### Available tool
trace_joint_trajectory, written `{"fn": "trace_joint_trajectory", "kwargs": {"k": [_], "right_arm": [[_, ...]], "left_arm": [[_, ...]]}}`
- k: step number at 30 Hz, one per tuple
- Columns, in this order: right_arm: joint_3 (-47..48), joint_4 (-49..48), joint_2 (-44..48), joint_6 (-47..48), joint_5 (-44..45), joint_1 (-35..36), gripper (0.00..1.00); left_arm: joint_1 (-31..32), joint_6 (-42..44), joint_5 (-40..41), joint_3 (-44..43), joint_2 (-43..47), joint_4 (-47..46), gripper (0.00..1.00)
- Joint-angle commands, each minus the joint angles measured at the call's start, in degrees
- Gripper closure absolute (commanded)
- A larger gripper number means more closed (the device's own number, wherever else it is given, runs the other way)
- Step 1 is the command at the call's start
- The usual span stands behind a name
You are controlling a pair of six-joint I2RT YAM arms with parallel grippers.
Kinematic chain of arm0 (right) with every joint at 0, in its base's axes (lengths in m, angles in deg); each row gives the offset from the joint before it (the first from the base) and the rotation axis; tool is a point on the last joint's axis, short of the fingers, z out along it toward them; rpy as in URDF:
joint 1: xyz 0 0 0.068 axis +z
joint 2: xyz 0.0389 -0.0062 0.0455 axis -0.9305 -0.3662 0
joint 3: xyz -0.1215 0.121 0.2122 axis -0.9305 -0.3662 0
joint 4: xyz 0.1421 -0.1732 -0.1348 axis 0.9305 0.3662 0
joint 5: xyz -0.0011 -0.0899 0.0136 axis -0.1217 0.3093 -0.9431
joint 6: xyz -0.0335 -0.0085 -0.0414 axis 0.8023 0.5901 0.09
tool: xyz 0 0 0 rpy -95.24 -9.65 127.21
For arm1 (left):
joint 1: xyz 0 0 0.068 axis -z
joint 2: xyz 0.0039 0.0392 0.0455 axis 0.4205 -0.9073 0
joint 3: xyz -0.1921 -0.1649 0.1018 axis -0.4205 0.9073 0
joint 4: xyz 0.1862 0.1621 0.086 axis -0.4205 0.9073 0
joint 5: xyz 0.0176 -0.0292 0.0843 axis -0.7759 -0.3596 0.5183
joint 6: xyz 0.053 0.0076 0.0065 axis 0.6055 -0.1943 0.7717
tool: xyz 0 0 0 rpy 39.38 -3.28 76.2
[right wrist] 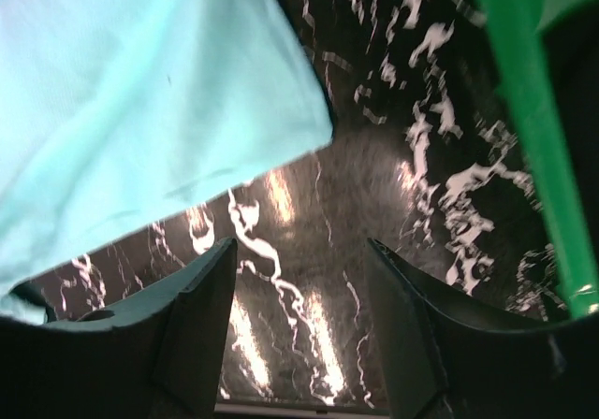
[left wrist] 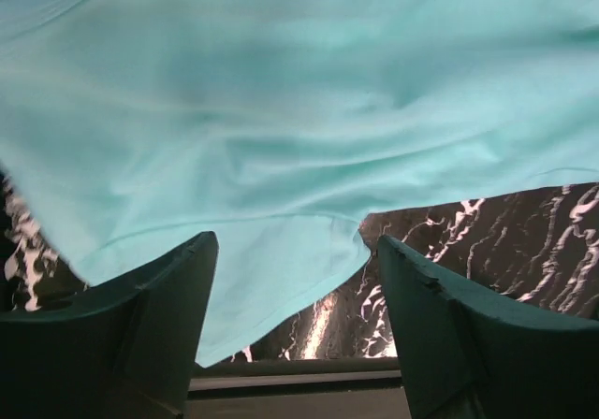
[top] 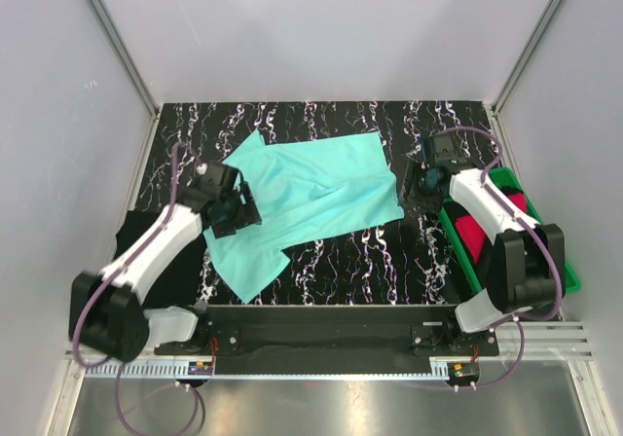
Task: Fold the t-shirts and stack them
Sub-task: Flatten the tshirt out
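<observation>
Turquoise t-shirt [top: 311, 188] on mat [top: 389, 253] — left jaws parted over hem, right jaws parted beside corner, seemingly empty.

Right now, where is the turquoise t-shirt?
In the top view, the turquoise t-shirt lies spread on the marbled mat, centre-left, between the left gripper at its left edge and the right gripper just off its right corner.

I count: one turquoise t-shirt [top: 311, 188], one red-pink t-shirt [top: 475, 230], one black cloth heap [top: 131, 230], one green tray [top: 571, 278], one mat [top: 389, 251], two arms (left arm [top: 156, 241], right arm [top: 482, 198]).
</observation>
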Motion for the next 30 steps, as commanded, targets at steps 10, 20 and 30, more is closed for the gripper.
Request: {"fn": "trace_joint_trajectory", "kwargs": {"k": [10,20,30], "right_arm": [[-5.02,-0.91,1.78,-2.21,-5.53,3.78,0.70],[-5.02,-0.72,1.96,-2.83,-4.21,3.87,0.66],[-5.02,-1.86,-1.28,-7.39,-0.79,3.96,0.64]], "left_arm": [[-1.93,-24.71,-3.14,22.61,19.90,11.84,0.36],[-2.02,-27.17,-7.19,27.10,17.88,10.35,0.39],[-2.28,-27.88,-6.41,28.60,11.20,5.60,0.52]]}}
